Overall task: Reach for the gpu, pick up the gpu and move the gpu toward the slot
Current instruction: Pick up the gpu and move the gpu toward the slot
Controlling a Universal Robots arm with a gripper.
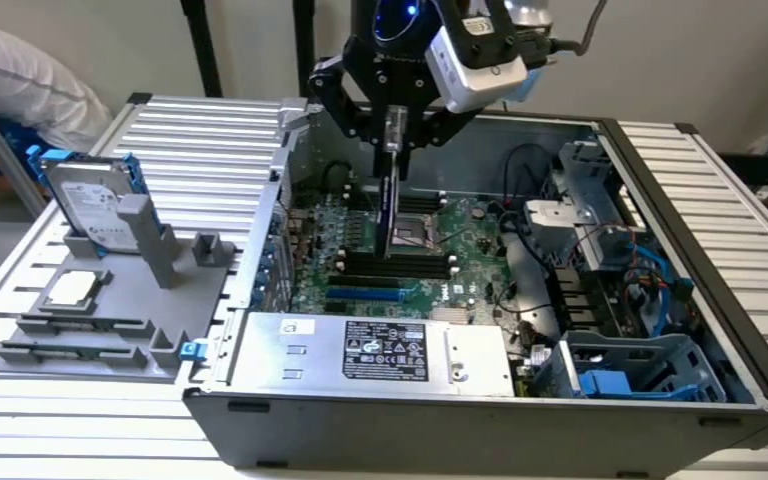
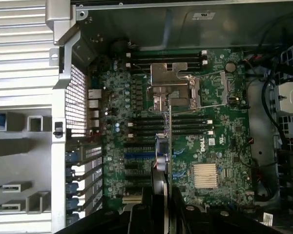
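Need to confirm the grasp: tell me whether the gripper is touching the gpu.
Touching. In the exterior view the gripper fingers clamp the gpu at its upper edge, and the card hangs edge-on over the motherboard.

The exterior view looks down at an angle from beyond the open computer case (image 1: 491, 400), taking in the whole case, while the wrist view faces straight down, close above the green motherboard (image 2: 210, 126), which both views share.
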